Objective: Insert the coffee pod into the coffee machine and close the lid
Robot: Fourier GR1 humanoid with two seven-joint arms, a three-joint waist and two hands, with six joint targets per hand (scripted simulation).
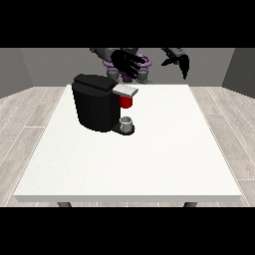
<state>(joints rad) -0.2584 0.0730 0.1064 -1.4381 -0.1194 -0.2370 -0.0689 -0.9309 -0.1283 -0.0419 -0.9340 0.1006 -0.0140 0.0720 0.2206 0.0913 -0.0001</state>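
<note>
The black coffee machine stands on the white table, left of the middle. A light grey lid part juts out from its top towards the right, lying nearly flat. Under it is a red thing at the machine. A small grey thing sits on the machine's black base plate; I cannot tell whether it is the pod. The hand at the view's left hovers above and behind the machine with its fingers spread, holding nothing. The hand at the view's right hangs beyond the far table edge, fingers pointing down, empty.
The robot's torso stands behind the far edge. Wooden floor surrounds the table on both sides. The table's near edge runs along the bottom of the view.
</note>
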